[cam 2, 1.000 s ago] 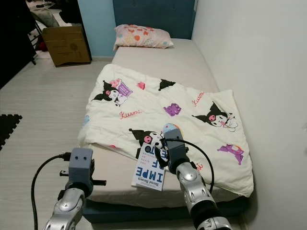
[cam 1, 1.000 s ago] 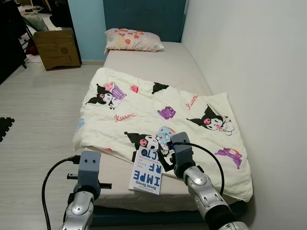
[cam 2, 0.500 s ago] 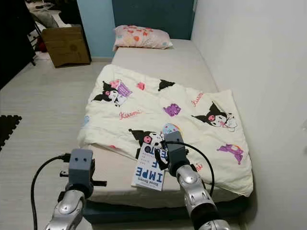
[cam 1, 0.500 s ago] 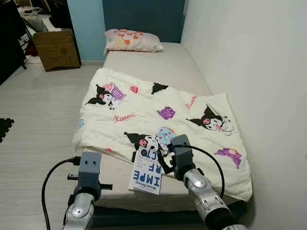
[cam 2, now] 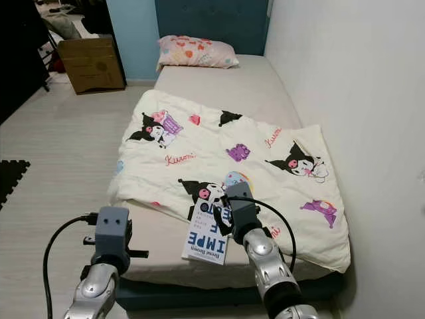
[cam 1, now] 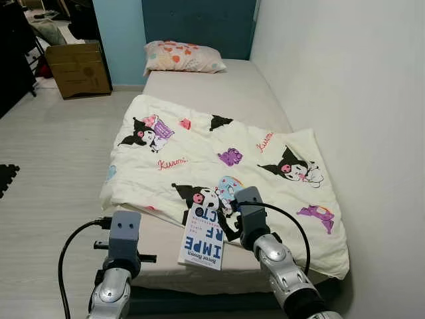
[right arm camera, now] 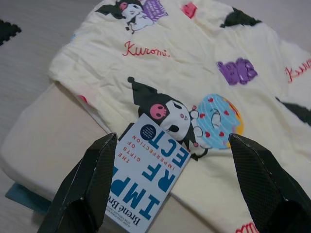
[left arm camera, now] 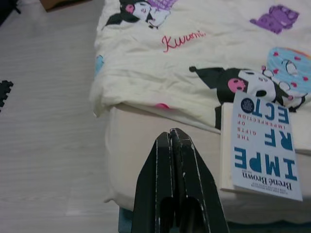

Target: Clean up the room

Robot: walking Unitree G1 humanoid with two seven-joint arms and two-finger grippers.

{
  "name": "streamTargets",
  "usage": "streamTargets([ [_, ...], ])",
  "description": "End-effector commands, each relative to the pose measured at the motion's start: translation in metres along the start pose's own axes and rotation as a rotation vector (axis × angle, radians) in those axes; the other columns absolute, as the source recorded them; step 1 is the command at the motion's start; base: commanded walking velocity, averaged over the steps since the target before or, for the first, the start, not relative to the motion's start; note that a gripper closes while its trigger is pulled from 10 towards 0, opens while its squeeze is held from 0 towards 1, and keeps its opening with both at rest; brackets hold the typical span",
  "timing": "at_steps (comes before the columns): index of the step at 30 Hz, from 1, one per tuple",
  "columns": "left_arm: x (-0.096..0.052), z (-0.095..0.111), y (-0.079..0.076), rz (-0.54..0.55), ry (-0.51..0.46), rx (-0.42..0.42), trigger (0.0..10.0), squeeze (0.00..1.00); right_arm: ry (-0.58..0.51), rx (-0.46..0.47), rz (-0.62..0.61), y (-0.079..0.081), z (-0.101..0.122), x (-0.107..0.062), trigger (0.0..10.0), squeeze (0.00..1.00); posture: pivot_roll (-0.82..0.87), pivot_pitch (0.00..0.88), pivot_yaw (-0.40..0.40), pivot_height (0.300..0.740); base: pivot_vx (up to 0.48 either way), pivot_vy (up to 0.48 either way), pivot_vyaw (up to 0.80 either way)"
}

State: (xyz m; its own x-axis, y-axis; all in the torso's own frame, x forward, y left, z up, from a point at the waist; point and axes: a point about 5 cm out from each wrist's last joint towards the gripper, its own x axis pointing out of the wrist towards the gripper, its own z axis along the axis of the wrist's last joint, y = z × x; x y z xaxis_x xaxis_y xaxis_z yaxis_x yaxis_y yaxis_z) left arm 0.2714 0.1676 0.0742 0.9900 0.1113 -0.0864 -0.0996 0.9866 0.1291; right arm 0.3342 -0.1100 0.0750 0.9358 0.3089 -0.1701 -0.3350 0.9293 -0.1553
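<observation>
- Right gripper hangs over the foot end of the bed, its two black fingers spread wide and holding nothing; the left gripper is pressed closed and empty, off the bed's near left corner.
- From the head views the right wrist covers part of the book; the right wrist view shows the white cover with blue letters between the spread fingers, nearer the one on the mattress side.
- That book lies at the mattress foot edge, its far end on the hem of the cartoon-print blanket.
- Farther off are a pillow at the blue headboard and a cardboard box on the floor.
</observation>
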Motion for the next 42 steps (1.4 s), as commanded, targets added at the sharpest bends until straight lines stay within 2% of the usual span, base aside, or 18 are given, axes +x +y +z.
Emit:
streamTargets([
  [1, -0.003, -0.004, 0.002, 0.011, 0.015, 0.001, 10.0, 0.0, 0.001, -0.012, 0.023, 0.005, -0.002, -0.001, 10.0, 0.0, -0.06, 0.111, -0.038, 0.74, 0.0, 0.0, 0.8],
  [30, -0.005, -0.003, 0.004, 0.023, 0.012, 0.006, 10.0, 0.0, -0.019, -0.006, 0.0, 0.002, -0.002, -0.002, 10.0, 0.0, -0.05, 0.132, -0.031, 0.74, 0.0, 0.0, 0.78],
  [42, -0.005, -0.004, 0.0, -0.01, 0.018, 0.044, 10.0, 0.0, -0.015, 0.03, -0.038, -0.004, -0.004, -0.003, 10.0, 0.0, -0.05, 0.133, -0.027, 0.74, 0.0, 0.0, 0.0],
])
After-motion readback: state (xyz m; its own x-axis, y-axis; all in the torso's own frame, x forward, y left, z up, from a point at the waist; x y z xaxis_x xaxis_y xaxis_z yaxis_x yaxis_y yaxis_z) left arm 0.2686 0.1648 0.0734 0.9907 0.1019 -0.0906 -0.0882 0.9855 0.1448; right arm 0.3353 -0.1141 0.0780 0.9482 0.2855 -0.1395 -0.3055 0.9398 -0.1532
